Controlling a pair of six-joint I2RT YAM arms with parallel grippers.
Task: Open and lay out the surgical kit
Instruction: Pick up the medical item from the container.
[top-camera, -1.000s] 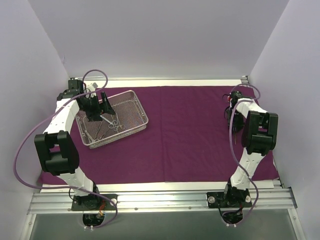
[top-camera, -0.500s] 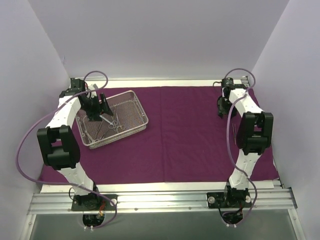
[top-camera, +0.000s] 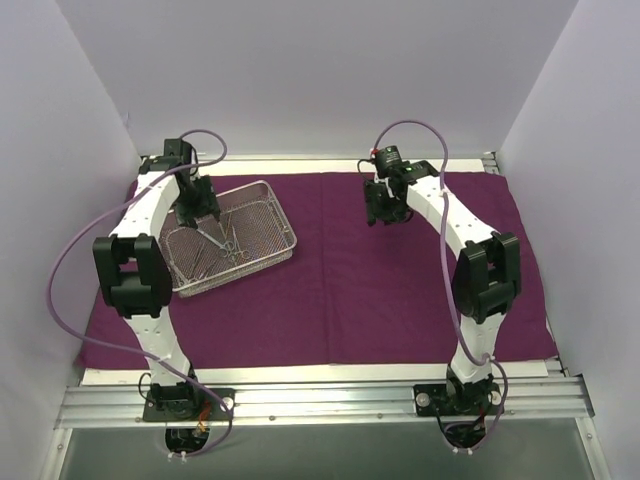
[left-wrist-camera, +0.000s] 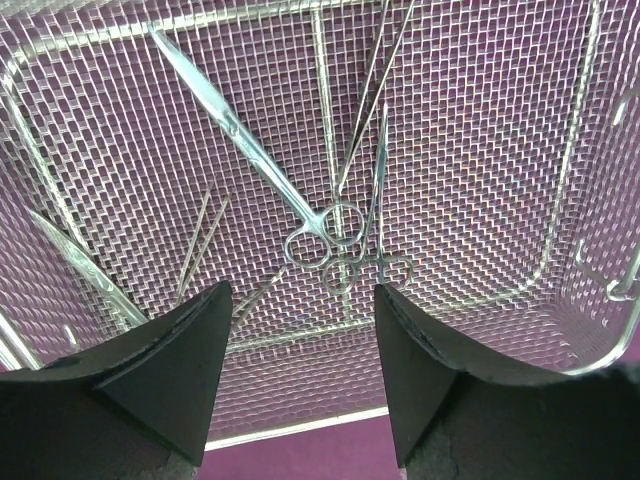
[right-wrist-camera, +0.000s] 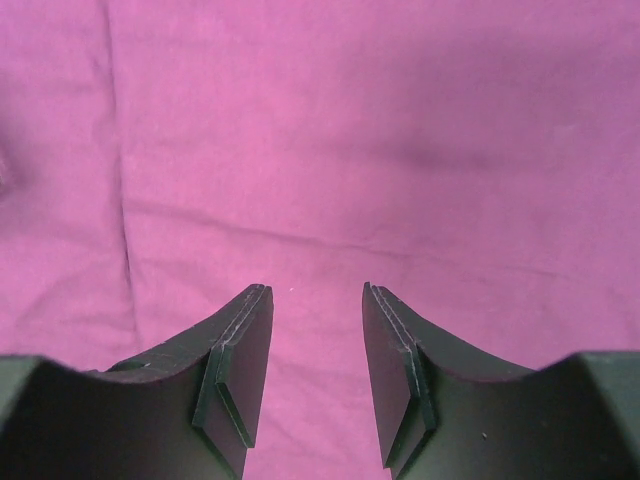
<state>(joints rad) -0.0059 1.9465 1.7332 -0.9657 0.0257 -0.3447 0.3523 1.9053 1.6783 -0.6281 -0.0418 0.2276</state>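
Wrap lies spread flat, mesh tray at its 10 o'clock holding scissors; left pincer, released and empty, hangs over them, presumably to lift one out; right pincer, likewise released, hovers over bare cloth near 1 o'clock.

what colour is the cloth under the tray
Plain dark purple-magenta. The cloth shows best in the top view.

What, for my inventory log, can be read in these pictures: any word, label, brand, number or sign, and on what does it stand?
No readable text in any view: the wire-mesh tray, the instruments in it, the purple cloth, the left end effector and the right end effector show no lettering, label or number.
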